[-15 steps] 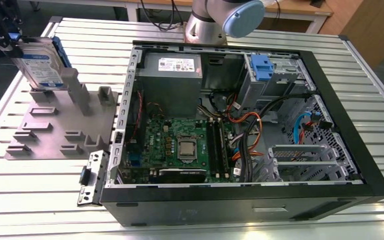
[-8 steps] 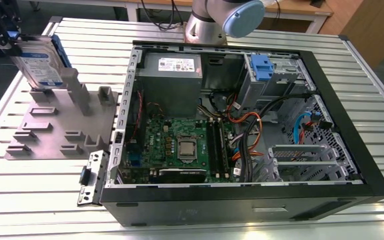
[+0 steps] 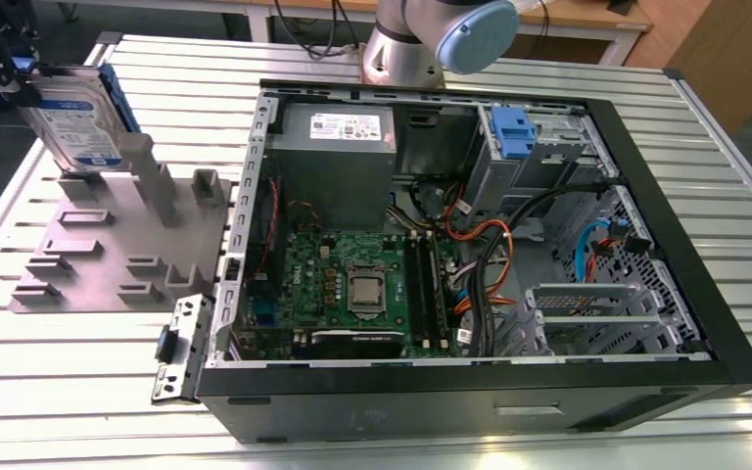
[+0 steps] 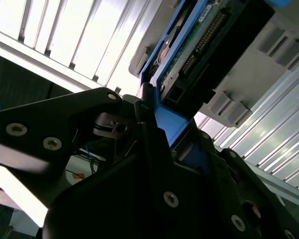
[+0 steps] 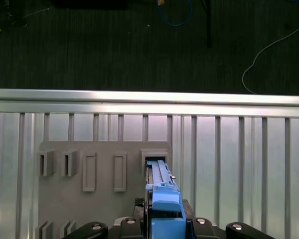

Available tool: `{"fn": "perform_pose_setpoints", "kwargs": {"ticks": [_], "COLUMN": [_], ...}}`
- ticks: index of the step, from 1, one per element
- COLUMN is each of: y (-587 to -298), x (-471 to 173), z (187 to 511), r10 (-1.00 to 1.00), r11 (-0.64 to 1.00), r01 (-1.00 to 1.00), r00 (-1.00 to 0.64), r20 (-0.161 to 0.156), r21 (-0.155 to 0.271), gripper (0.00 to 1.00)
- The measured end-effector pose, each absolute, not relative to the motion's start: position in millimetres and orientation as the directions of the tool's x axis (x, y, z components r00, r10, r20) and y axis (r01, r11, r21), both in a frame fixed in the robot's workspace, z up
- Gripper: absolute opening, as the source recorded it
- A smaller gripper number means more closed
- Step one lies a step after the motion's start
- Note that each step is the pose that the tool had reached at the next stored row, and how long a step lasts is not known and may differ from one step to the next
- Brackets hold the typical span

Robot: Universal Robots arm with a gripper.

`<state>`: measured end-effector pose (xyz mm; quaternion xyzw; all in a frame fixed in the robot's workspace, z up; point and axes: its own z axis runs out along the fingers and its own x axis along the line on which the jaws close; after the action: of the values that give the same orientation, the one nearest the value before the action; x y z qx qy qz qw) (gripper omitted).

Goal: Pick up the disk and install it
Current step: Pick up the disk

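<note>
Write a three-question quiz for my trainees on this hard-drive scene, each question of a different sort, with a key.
1. True or false: the disk lies flat inside the computer case.
2. Multiple choice: what is the pincer shut on? A) the disk's blue rail B) an orange cable C) a memory stick
3. Short answer: in the exterior view, on which side of the computer case is the grey fixture?

Key
1. False: the disk stands upright over the grey fixture, outside the case.
2. A
3. The exterior view's left.
</note>
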<state>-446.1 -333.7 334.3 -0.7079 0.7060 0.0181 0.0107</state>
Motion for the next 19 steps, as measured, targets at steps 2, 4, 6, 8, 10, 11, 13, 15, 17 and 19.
{"fn": "perform_pose_setpoints", "kwargs": {"ticks": [2,4,6,8,10,11,13,15,17,19], "y": [-333.8,-333.8,-333.8,-333.8,-333.8,-333.8,-333.8,-333.8,-333.8,-333.8], "x": [-445.2,-445.1,-445.0,-444.9,-444.9,-444.9,-444.9,-444.9,-444.9,-444.9], "z": [334.6,334.5,334.5,334.5,334.5,334.7,335.5,337.1,338.9,340.8], "r10": [-0.999,-0.999,-0.999,-0.999,-0.999,-0.999,-0.999,-0.999,-0.999,-0.999], "r11": [-0.003,-0.003,-0.003,-0.003,-0.003,-0.003,-0.003,-0.003,-0.003,-0.003], "r01": [-1.0,-1.0,-1.0,-1.0,-1.0,-1.0,-1.0,-1.0,-1.0,-1.0], "r00": [0.003,0.003,0.003,0.003,0.003,0.003,0.003,0.003,0.003,0.003], "r20": [-0.041,-0.041,-0.041,-0.041,-0.041,-0.041,-0.041,-0.041,-0.041,-0.041], "r21": [0.011,0.011,0.011,0.011,0.011,0.011,0.011,0.011,0.011,0.011], "gripper": [0.36,0.36,0.36,0.36,0.36,0.36,0.36,0.36,0.36,0.36]}}
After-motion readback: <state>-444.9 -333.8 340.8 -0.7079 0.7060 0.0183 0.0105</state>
